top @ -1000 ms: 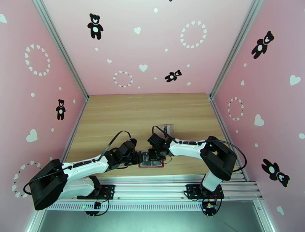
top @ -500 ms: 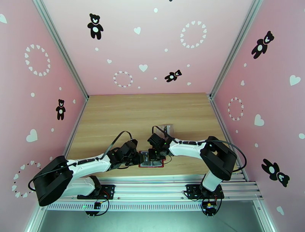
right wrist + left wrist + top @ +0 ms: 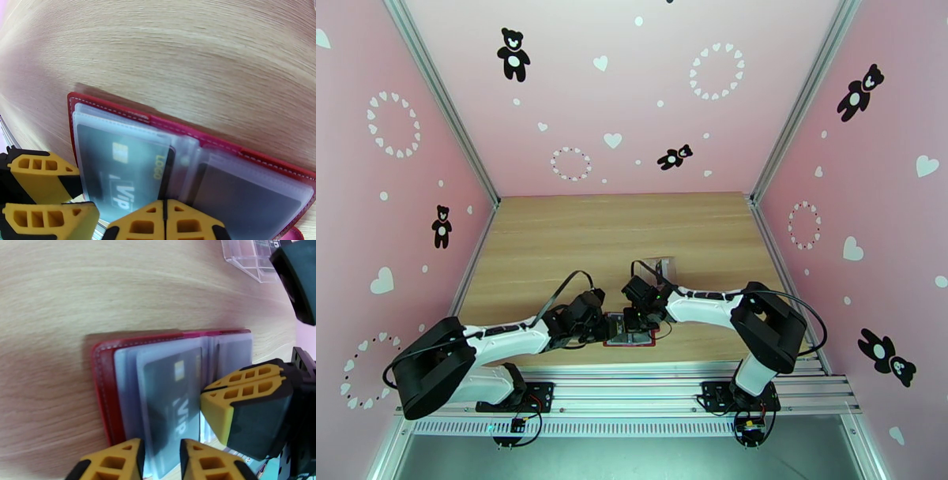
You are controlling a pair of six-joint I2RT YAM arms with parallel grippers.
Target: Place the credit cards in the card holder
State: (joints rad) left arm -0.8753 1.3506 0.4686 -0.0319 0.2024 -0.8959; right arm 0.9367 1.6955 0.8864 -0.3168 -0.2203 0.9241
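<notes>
The dark-red card holder [image 3: 629, 343] lies open near the table's front edge, its grey sleeves facing up [image 3: 103, 390] [image 3: 197, 136]. A dark credit card [image 3: 170, 398] [image 3: 118, 169] marked VIP sits in a sleeve of the left half. Another dark card [image 3: 241, 197] shows in the right half. My left gripper [image 3: 602, 328] [image 3: 162, 449] [image 3: 85, 193] is at the holder's left edge, jaws a little apart, the VIP card's end showing in the gap. My right gripper [image 3: 636, 324] [image 3: 166, 209] [image 3: 205, 398] is shut, its tips down at the holder's middle beside the VIP card's inner end.
A clear plastic tray [image 3: 661, 266] [image 3: 252, 255] stands just behind the right gripper. Bare wooden tabletop [image 3: 616, 229] stretches to the pink back wall. The metal rail [image 3: 671, 379] with both arm bases runs just in front of the holder.
The left arm's elbow and forearm have swung slightly to the right. Its gripper stays at the holder's left edge. The right arm and holder have not moved.
</notes>
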